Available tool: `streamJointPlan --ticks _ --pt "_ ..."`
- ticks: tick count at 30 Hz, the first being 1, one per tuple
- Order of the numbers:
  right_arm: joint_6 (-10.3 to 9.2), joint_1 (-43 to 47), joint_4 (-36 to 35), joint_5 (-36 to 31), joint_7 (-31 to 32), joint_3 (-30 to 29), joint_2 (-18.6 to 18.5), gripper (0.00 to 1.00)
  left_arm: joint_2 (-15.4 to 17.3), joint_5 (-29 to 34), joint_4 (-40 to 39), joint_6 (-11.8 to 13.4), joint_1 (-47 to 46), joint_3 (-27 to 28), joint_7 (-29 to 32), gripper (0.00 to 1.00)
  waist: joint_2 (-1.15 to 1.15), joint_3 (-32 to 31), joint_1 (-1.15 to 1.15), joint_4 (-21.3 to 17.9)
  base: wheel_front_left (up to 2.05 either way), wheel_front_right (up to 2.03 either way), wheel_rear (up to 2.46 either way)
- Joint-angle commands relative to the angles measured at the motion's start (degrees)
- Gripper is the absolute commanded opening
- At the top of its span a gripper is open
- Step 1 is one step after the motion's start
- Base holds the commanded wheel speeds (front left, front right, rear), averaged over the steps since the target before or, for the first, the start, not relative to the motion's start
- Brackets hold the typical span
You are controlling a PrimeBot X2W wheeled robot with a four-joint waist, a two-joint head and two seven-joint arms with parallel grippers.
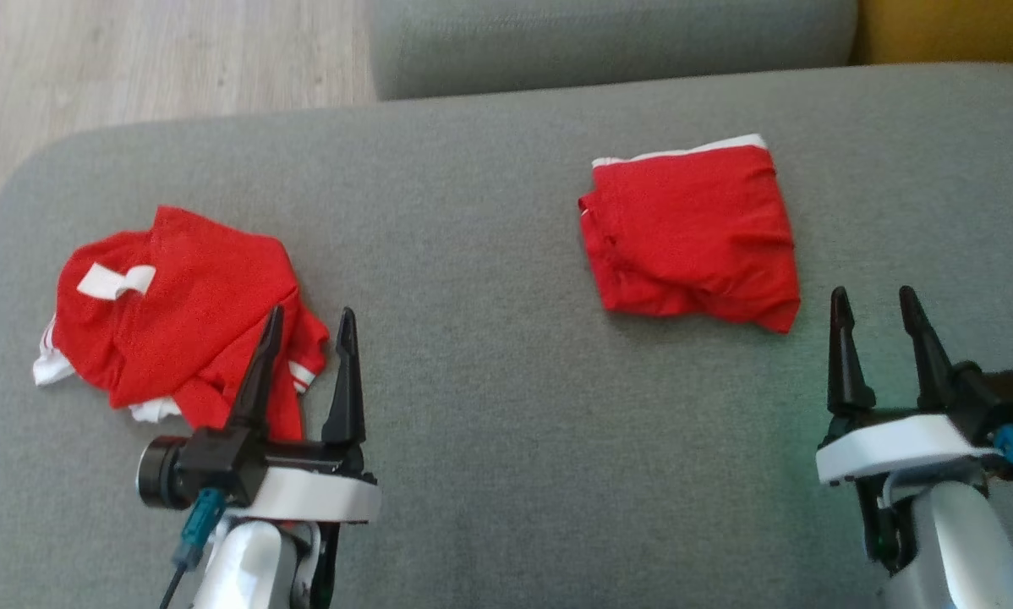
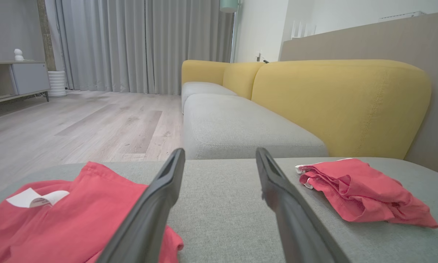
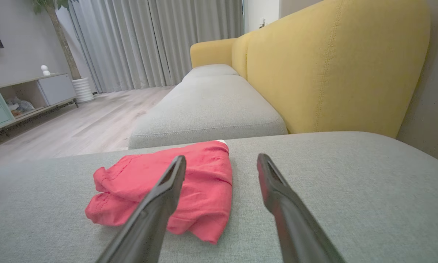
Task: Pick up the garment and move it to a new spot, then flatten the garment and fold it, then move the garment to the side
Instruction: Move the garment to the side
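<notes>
**Two red garments on the cushion, both grippers empty**

Your left gripper (image 1: 310, 315) stands with its jaws spread wide and nothing between them. The right gripper (image 1: 874, 294) is the same, released and empty.

From the head view, the crumpled garment (image 1: 177, 313) lies on the grey cushion (image 1: 490, 406) at 9 o'clock. Its near-right edge sits under one finger of the left gripper — whether they touch, you cannot tell. A folded red garment (image 1: 692, 237) lies well apart at 2 o'clock, just ahead of the right gripper.

The folded one looks finished, so the heap at 9 o'clock is likely the piece you have to work. Expect it to be light, thin and limp. It will probably sag and trail from a single pinch, and bunch up rather than slide.

Take hold where the cloth is doubled and firmer — the white-striped cuff (image 1: 302, 375) at the heap's 5 o'clock, or the neck area by the white label (image 1: 116, 281) at its 10 o'clock. Pinch low enough to catch the fabric and not skim over it.
</notes>
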Motion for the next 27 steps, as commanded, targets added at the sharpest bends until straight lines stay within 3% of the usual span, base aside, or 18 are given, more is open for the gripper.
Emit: streamJointPlan --ticks 1,9,16,26,27 --pt "-0.05 -3.1 -2.1 -0.6 -0.6 1.1 -0.1 1.0 0.4 0.7 -2.1 -0.3 -2.9 1.2 -0.3 1.0 0.0 1.3 0.0 0.6 0.0 0.0 0.0" --pt "-0.05 -13.3 1.4 -3.4 4.5 -4.1 -0.1 1.0 0.4 1.0 -2.2 -1.1 -5.9 0.2 -0.3 1.0 0.0 7.4 0.0 3.7 0.0 0.0 0.0" --pt "-0.05 -24.0 16.3 -6.7 12.9 -11.9 -0.1 1.0 0.4 0.7 -1.6 -1.5 -7.9 -0.1 -0.3 1.0 0.0 11.0 0.0 6.7 0.0 0.0 0.0" --pt "-0.05 -29.3 32.1 -11.3 16.8 -12.7 -0.1 1.0 0.4 0.5 -1.8 -1.3 -8.4 0.2 -0.3 1.0 0.0 11.7 0.0 7.4 0.0 0.0 0.0" --pt "-0.05 -29.8 33.4 -11.4 17.0 -12.4 -0.1 0.83 0.4 0.4 -1.8 -1.2 -8.3 0.3 -0.3 1.0 0.0 11.7 0.0 7.3 0.0 0.0 0.0"
